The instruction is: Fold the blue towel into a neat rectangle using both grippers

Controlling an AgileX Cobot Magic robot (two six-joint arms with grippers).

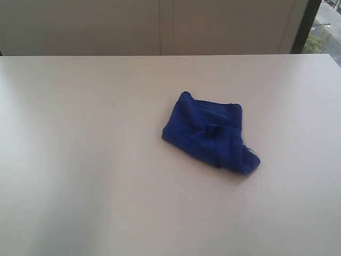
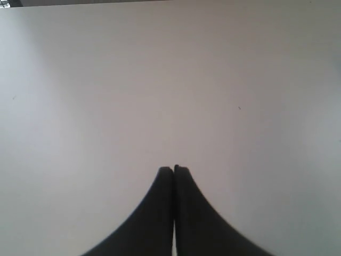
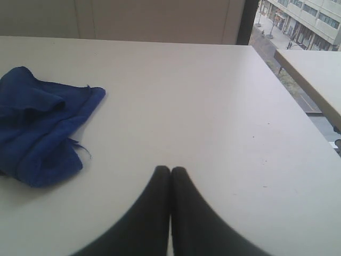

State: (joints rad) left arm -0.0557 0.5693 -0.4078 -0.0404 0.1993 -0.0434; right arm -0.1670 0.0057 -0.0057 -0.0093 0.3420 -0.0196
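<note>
The blue towel (image 1: 210,132) lies bunched in a loose, rumpled heap on the white table (image 1: 80,160), a little right of centre in the exterior view. It also shows in the right wrist view as a crumpled blue towel (image 3: 40,125), well apart from my right gripper (image 3: 170,169), whose black fingers are shut on nothing. My left gripper (image 2: 173,169) is shut too, above bare table, with no towel in its view. Neither arm shows in the exterior view. No white tag is visible.
The table's far edge (image 1: 160,55) meets a pale wall. In the right wrist view the table's side edge (image 3: 287,96) drops off beside a window, with a second table surface (image 3: 314,69) beyond.
</note>
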